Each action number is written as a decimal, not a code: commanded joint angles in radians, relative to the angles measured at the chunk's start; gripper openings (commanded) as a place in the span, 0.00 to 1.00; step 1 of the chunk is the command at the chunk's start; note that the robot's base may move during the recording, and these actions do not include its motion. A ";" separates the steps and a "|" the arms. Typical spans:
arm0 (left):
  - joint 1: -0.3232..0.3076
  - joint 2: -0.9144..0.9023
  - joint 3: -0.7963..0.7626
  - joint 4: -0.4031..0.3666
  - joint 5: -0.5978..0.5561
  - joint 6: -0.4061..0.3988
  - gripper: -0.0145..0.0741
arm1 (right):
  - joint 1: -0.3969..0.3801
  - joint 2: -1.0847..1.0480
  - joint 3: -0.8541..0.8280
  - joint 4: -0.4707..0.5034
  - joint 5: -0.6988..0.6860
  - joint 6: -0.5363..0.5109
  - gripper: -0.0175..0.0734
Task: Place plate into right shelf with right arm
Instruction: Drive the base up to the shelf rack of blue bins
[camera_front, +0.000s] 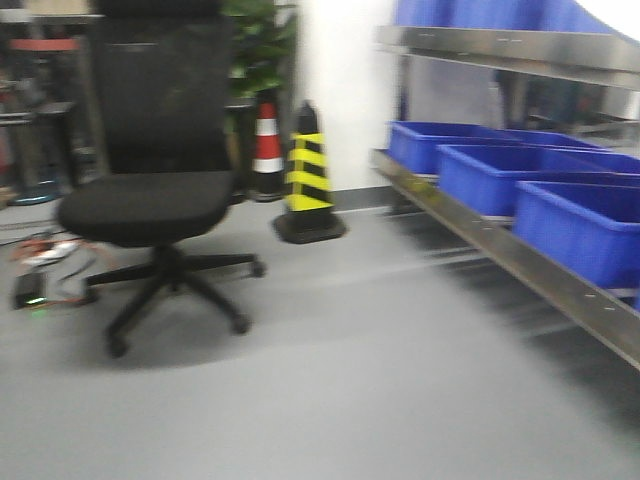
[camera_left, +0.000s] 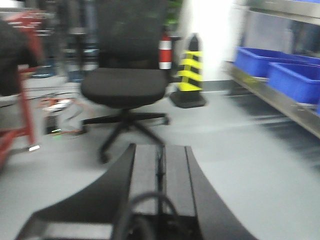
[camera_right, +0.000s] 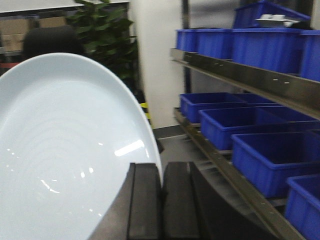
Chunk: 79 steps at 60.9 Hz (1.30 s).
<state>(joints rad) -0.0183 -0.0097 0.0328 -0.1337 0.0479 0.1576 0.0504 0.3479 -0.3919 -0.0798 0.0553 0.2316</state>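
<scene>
The white plate (camera_right: 65, 150) fills the left of the right wrist view, standing on edge. My right gripper (camera_right: 161, 172) is shut on its rim, one black finger on each side. The right shelf (camera_right: 240, 75) runs along the right, a steel rack with rows of blue bins (camera_right: 272, 160); it also shows in the front view as a steel rail (camera_front: 520, 265) with blue bins (camera_front: 500, 175). My left gripper (camera_left: 160, 152) points level ahead, its two fingers pressed together with nothing between them.
A black office chair (camera_front: 160, 170) stands on the grey floor at left. A yellow-black cone (camera_front: 308, 175) and a red-white cone (camera_front: 267, 140) sit by the white wall. A red frame (camera_left: 22, 90) and cables (camera_front: 50, 265) lie far left. A plant (camera_right: 105, 35) stands behind.
</scene>
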 joint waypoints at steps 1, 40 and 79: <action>-0.002 -0.010 0.010 -0.008 -0.090 -0.007 0.02 | -0.005 0.007 -0.033 -0.008 -0.092 -0.006 0.25; -0.002 -0.010 0.010 -0.008 -0.090 -0.007 0.02 | -0.005 0.007 -0.033 -0.008 -0.092 -0.006 0.25; -0.002 -0.010 0.010 -0.008 -0.090 -0.007 0.02 | -0.005 0.007 -0.033 -0.008 -0.092 -0.006 0.25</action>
<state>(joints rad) -0.0183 -0.0097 0.0328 -0.1337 0.0479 0.1576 0.0504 0.3479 -0.3919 -0.0798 0.0553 0.2316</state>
